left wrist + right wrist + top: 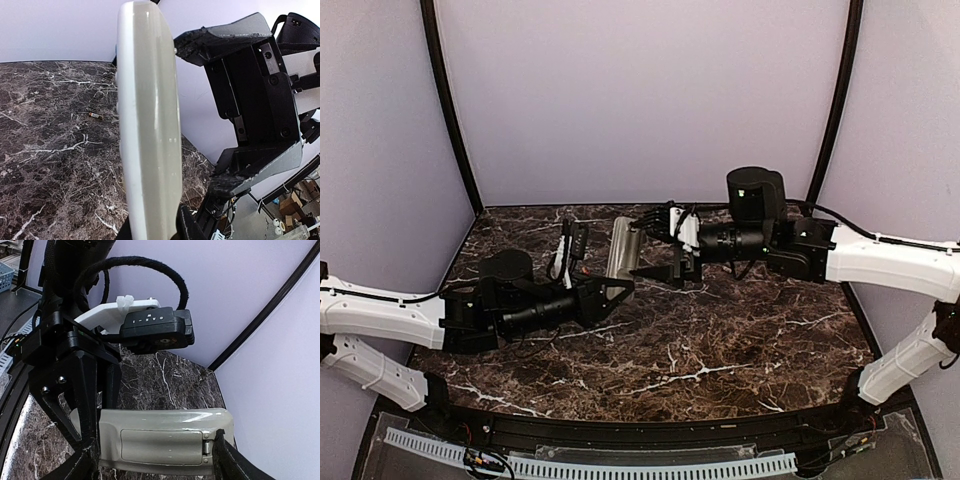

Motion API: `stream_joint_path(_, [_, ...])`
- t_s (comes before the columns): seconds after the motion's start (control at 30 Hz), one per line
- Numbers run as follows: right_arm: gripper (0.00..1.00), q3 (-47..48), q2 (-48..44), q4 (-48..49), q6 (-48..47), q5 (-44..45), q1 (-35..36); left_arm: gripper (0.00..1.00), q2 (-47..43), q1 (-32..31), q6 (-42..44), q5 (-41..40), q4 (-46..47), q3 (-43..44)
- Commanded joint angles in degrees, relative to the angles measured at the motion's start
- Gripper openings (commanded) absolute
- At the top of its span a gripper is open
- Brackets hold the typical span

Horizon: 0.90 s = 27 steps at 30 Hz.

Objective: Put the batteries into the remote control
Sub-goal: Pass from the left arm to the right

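My left gripper [159, 229] is shut on the lower end of the remote control [149, 125], which it holds upright above the table. In the top view the remote control [623, 248] stands between the two arms. Its greyish-beige back [165, 437] faces my right wrist camera, and the flat battery cover [162, 446] sits shut in it. My right gripper [656, 247] is open just right of the remote, one finger [232, 460] beside its end; I cannot tell if it touches. One small red battery [95, 115] lies on the marble beyond the remote.
The dark marble table [720, 350] ends at purple walls behind and at both sides. The left arm's wrist camera [155, 327] and its cable hang just above the remote in the right wrist view.
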Motion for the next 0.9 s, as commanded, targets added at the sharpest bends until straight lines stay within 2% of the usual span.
stream_joint_path(0.0, [0.74,0.9,0.87,-0.95,-0.41,-0.03,-0.24,0.0,-1.94,0.21,0.44,0.67,1.22,1.1])
stream_joint_path(0.57, [0.74,2.47,2.36,-5.05,-0.88,2.33,-0.24,0.0,-0.32,0.17,1.92,2.77,1.38,2.05])
stream_joint_path(0.67, [0.69,2.33,2.51,-5.74,-0.65,1.27,-0.29,0.0,-0.35,0.21,2.19,2.73,1.9,2.12])
stream_joint_path(0.87, [0.52,3.13,2.98,-8.31,0.83,-2.59,-0.24,0.0,-0.56,0.21,3.11,1.76,1.63,2.04])
